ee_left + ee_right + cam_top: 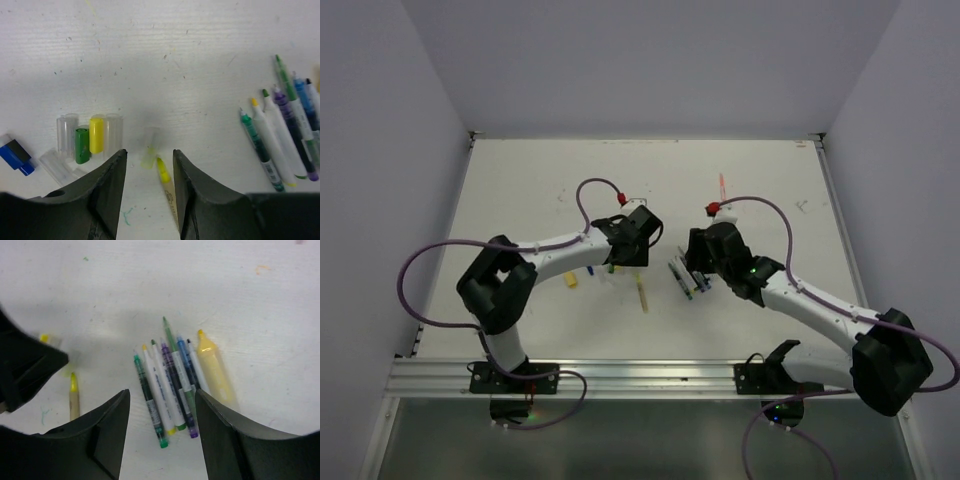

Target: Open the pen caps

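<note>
My left gripper [149,152] is open and empty, low over the table. Between its fingers lie an uncapped yellow-tipped pen [168,186] and a pale clear-yellow cap [149,148], touching tip to end. To their left lies a row of loose caps: green [82,145], yellow [96,134], clear [64,136] and blue [14,154]. My right gripper [162,392] is open and empty above a bundle of several uncapped pens [170,382], with a stubby yellow highlighter [215,371] beside them. The bundle also shows in the top view [682,278].
A red-orange pen [722,184] lies far back on the white table [520,190]. The yellow-tipped pen [641,293] lies between both arms. My left gripper's black body [22,365] fills the left of the right wrist view. Walls enclose the table on three sides.
</note>
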Controlling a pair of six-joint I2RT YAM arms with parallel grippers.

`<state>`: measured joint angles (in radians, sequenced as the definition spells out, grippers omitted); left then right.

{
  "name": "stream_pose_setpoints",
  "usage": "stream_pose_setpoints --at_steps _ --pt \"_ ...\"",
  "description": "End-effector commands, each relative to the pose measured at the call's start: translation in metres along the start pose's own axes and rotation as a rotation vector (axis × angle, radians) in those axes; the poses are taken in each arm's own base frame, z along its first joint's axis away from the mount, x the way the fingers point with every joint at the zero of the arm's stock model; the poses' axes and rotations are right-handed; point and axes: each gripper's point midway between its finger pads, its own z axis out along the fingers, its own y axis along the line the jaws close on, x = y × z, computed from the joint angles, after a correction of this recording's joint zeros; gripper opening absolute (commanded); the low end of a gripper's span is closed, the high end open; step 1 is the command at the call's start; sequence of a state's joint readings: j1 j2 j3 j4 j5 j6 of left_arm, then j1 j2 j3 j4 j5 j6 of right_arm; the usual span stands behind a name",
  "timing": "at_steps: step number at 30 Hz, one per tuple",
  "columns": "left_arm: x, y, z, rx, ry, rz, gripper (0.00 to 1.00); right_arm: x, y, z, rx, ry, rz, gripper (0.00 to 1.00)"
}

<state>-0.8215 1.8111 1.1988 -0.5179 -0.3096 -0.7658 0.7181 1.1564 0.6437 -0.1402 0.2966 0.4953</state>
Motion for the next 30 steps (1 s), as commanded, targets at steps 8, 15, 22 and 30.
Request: stream_pose_setpoints --at_steps 8,15,22,30 --pt "-0.066 -0.003 -0.079 0.143 -0.226 -0.072 0.55 -0.078 -0.076 0.044 0.219 -0.010 0.142 0.61" --pt "-0.074 0.041 -0.083 0.164 -0.268 -0.135 0.83 -0.106 -0.127 0.110 0.349 0.046 0.207 0.61" --pt "-0.075 0.103 -0.088 0.064 -0.343 -0.167 1.00 -0.124 -0.162 0.168 0.419 0.091 0.204 0.61" --pt "-0.066 0.124 -0.085 0.067 -0.359 -0.180 1.00 -0.122 -0.179 0.209 0.447 0.187 0.158 0.51"
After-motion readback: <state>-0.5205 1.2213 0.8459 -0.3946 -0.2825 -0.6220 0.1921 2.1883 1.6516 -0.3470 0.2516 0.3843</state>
